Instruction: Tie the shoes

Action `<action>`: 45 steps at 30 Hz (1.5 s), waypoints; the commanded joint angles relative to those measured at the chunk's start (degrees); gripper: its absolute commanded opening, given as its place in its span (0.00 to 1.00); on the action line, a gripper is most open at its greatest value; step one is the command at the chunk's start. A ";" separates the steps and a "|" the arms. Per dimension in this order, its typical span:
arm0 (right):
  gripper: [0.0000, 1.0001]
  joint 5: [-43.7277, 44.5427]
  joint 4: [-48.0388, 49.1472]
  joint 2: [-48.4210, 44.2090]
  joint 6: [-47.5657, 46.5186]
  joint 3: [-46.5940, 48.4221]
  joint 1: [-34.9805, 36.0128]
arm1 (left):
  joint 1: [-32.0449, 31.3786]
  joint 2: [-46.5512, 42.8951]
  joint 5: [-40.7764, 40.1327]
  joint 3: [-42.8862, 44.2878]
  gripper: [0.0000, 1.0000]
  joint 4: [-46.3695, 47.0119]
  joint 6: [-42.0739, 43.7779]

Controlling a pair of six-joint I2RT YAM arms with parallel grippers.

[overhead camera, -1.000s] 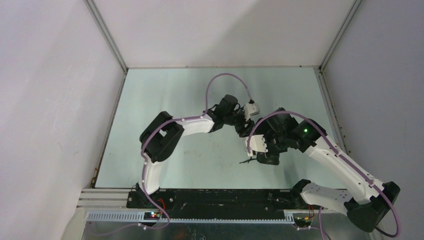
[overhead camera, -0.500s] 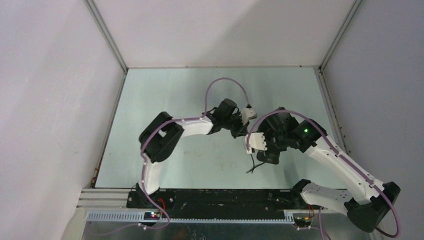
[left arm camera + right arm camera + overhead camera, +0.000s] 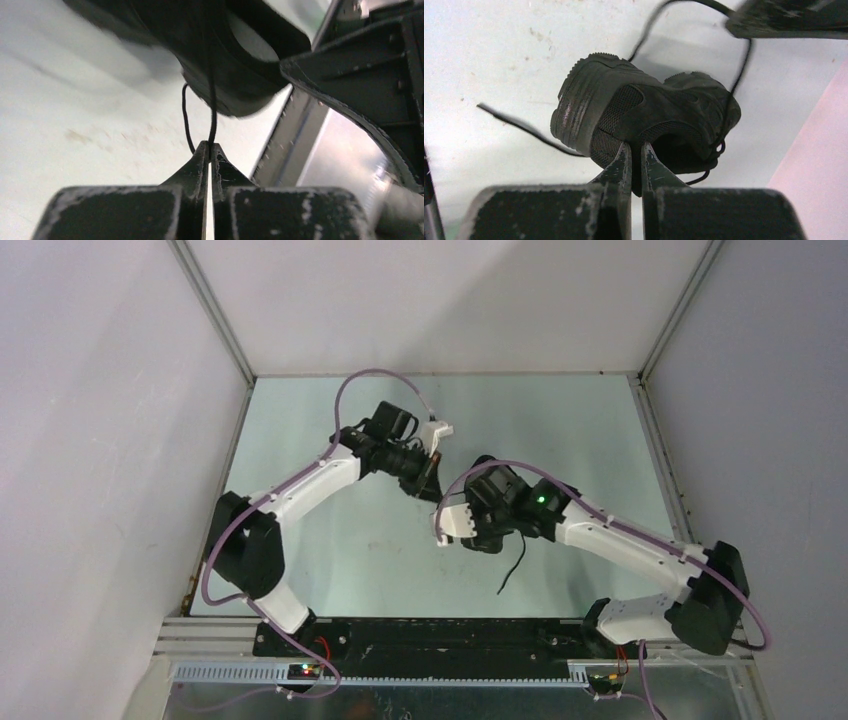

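Your left gripper (image 3: 210, 146) had its fingers pressed tight together on a thin black lace (image 3: 212, 127). The lace ran straight up to twelve o'clock, onto the all-black low-top sneaker (image 3: 644, 112) looming blurred above. Your right gripper (image 3: 635, 146) was pinched narrow on the sneaker's heel collar, with fabric caught between the fingertips. From that wrist the sneaker was turned on its side, ridged sole facing nine o'clock and mesh panel toward the camera; I couldn't tell whether it touched the surface. A second lace end (image 3: 519, 126) trailed loose toward nine o'clock over the pale green table (image 3: 400, 570). From above, the sneaker was hidden under your right wrist near the table's middle, and only that loose lace showed, hanging toward six o'clock. Your left gripper sat just beside the right, at about eleven o'clock from it.
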 commanded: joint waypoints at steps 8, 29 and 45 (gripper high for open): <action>0.00 4.76 6.29 2.90 -2.96 -2.34 11.16 | 4.40 -6.05 2.05 -6.01 0.00 -21.98 1.25; 0.71 -8.01 -6.54 -18.29 10.79 3.74 -6.47 | 6.64 -17.58 -14.70 -14.57 0.48 2.28 18.90; 0.66 -37.61 -8.81 -15.41 30.72 7.24 -48.31 | -25.35 -8.49 -24.90 -21.19 0.50 -1.76 66.52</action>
